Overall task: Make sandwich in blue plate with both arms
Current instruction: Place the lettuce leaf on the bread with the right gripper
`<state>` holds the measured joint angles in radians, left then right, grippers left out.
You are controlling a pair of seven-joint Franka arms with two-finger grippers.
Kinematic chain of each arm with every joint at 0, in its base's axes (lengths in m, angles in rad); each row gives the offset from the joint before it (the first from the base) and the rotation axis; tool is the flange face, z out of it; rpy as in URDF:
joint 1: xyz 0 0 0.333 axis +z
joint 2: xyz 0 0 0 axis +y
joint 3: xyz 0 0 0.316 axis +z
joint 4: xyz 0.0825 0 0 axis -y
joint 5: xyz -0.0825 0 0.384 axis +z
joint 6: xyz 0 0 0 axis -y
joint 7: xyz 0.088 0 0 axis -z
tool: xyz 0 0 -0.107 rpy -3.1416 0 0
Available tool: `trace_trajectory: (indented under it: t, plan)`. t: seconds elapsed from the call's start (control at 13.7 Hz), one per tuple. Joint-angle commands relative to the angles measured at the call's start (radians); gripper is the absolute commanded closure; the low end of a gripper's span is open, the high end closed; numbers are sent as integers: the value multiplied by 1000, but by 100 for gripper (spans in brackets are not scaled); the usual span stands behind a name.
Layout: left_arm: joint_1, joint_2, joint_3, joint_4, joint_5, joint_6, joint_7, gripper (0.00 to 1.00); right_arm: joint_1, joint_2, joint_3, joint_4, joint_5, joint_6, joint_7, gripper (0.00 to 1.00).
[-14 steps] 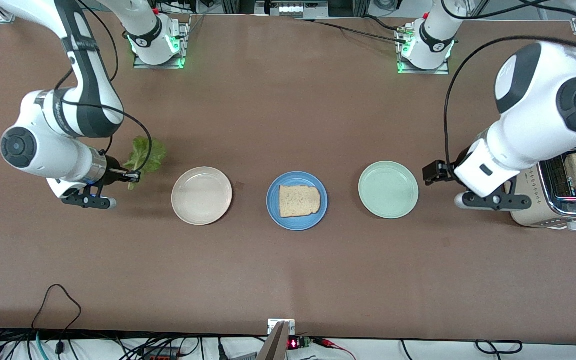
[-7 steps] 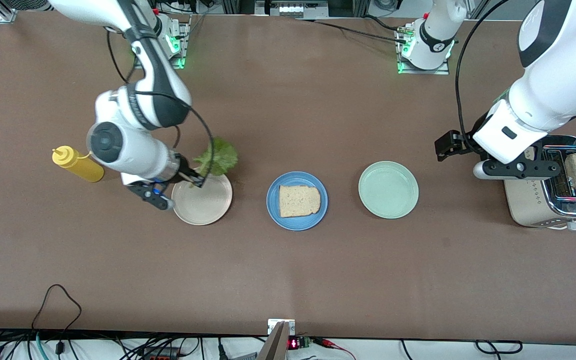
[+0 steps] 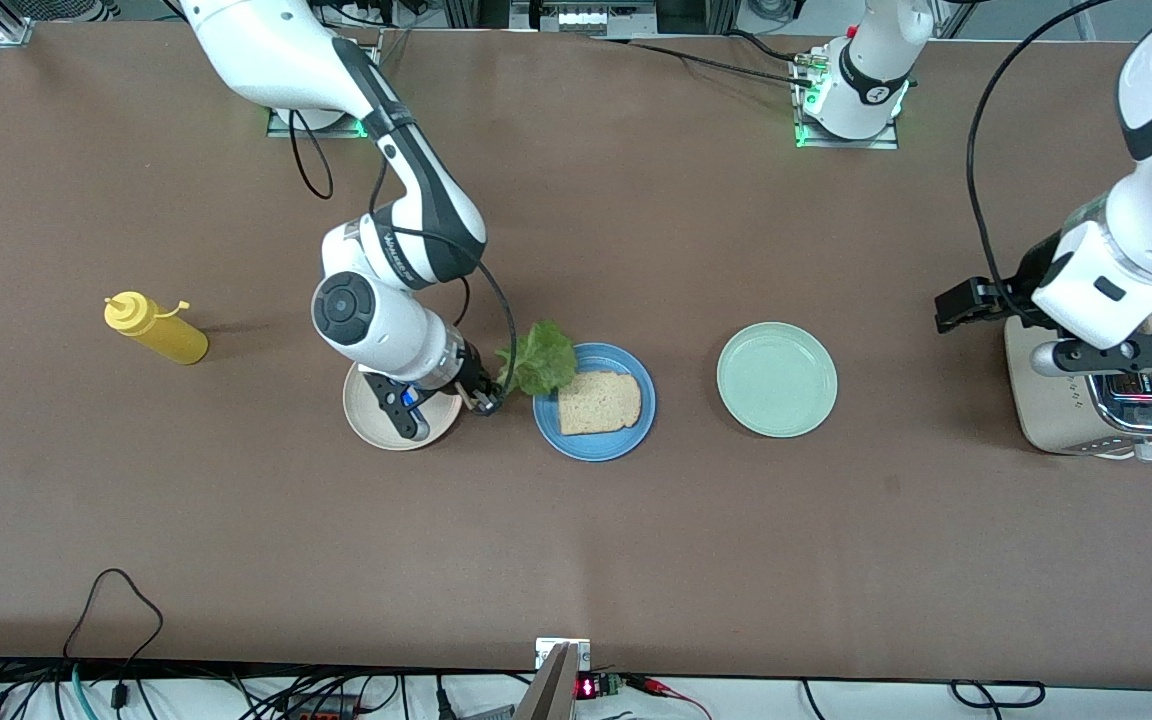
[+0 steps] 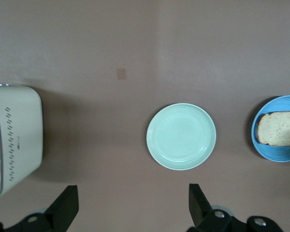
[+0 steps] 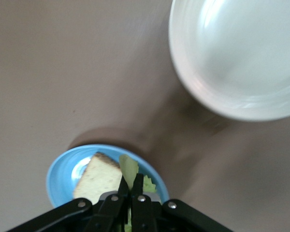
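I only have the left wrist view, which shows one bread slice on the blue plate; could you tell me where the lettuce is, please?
Observer: The right gripper holds the lettuce leaf over the blue plate, at its rim toward the right arm's end.
Operator: What is under that arm's wrist?
Observer: A beige plate, beside the blue plate.
Operator: And where is my left gripper?
Observer: The left gripper hangs open over the table beside the toaster.
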<state>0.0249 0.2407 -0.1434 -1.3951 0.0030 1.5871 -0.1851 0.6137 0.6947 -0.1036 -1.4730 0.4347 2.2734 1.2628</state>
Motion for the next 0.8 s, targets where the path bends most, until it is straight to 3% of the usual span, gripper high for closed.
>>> trace_trajectory:
  t: [0.0,0.22,0.59,0.66,0.73]
  plan:
    - [46,-72,-5,-114,12,75,102,0,50,97,-10,94,58,70,117,100]
    - [44,-174,-5,-250,17,77,107,0,95,175,-8,152,72,135,190,100]
    - [50,-185,-10,-265,17,65,98,0,101,212,-7,169,72,163,205,100]
    - [53,-184,-10,-265,17,67,98,0,100,218,-7,169,72,161,201,77]
    - [55,-182,-9,-265,17,67,98,0,100,221,-7,169,72,161,195,46]
